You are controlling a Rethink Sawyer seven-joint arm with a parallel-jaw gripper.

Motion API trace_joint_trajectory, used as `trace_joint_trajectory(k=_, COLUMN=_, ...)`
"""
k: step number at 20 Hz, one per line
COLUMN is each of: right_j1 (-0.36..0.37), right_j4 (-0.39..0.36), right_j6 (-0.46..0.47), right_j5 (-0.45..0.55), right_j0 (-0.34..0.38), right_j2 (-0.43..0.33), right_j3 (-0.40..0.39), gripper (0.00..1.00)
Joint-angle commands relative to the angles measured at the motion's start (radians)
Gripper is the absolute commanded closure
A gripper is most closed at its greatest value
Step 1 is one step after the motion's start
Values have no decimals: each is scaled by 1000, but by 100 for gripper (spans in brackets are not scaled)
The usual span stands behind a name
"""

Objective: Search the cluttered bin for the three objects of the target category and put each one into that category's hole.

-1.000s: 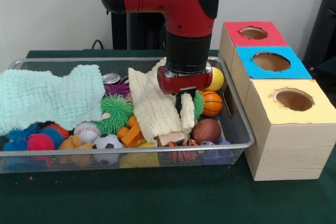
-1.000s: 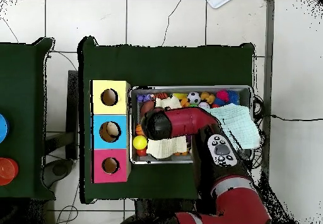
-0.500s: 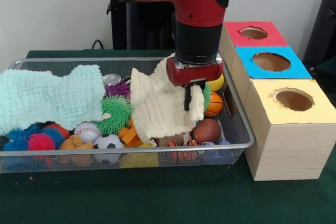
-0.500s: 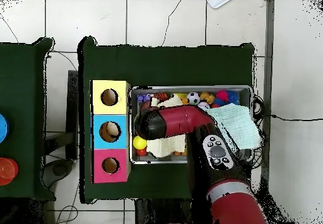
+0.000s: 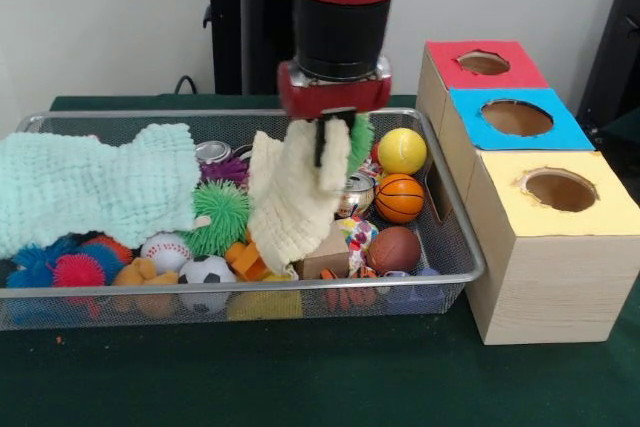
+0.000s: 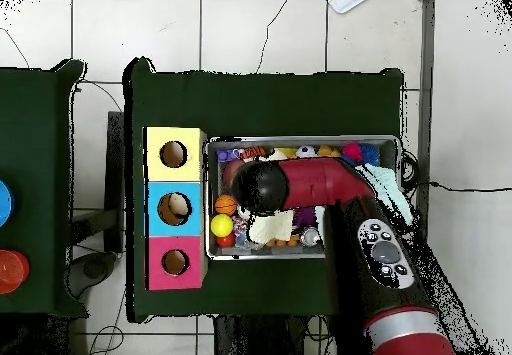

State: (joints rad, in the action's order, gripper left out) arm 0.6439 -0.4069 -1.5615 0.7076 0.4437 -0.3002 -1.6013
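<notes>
Gripper (image 5: 327, 139) above the bin (image 5: 455, 237), pinching a cream cloth (image 5: 292, 197) that hangs down onto the toys. Beside the cloth's right edge, a silver can (image 5: 356, 194), then an orange basketball (image 5: 400, 197) and yellow ball (image 5: 402, 150). Second can (image 5: 212, 151) at the back, next to a mint cloth (image 5: 95, 185). Right of the bin, a box (image 5: 525, 197) with red, blue and yellow holes.
</notes>
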Motion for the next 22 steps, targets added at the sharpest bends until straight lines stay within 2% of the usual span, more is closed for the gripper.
trace_joint_trajectory(k=1, right_j1=-21, right_j4=-103, right_j6=460, right_j5=212, right_j0=148, right_j2=-111, right_j3=143, gripper=100)
trace_joint_trajectory(k=4, right_j1=-98, right_j4=-153, right_j6=523, right_j5=177, right_j0=206, right_j2=-157, right_j3=182, gripper=100)
trace_joint_trajectory(k=7, right_j1=-156, right_j4=-177, right_j6=508, right_j5=141, right_j0=239, right_j2=-183, right_j3=191, gripper=100)
trace_joint_trajectory(k=13, right_j1=-166, right_j4=-192, right_j6=430, right_j5=122, right_j0=223, right_j2=-188, right_j3=167, gripper=100)
trace_joint_trajectory(k=20, right_j1=-171, right_j4=-175, right_j6=373, right_j5=153, right_j0=176, right_j2=-186, right_j3=194, gripper=100)
trace_joint_trajectory(k=21, right_j1=-171, right_j4=-176, right_j6=374, right_j5=167, right_j0=166, right_j2=-178, right_j3=197, gripper=0)
trace_joint_trajectory(k=22, right_j1=-171, right_j4=-174, right_j6=366, right_j5=162, right_j0=165, right_j2=-177, right_j3=194, gripper=0)
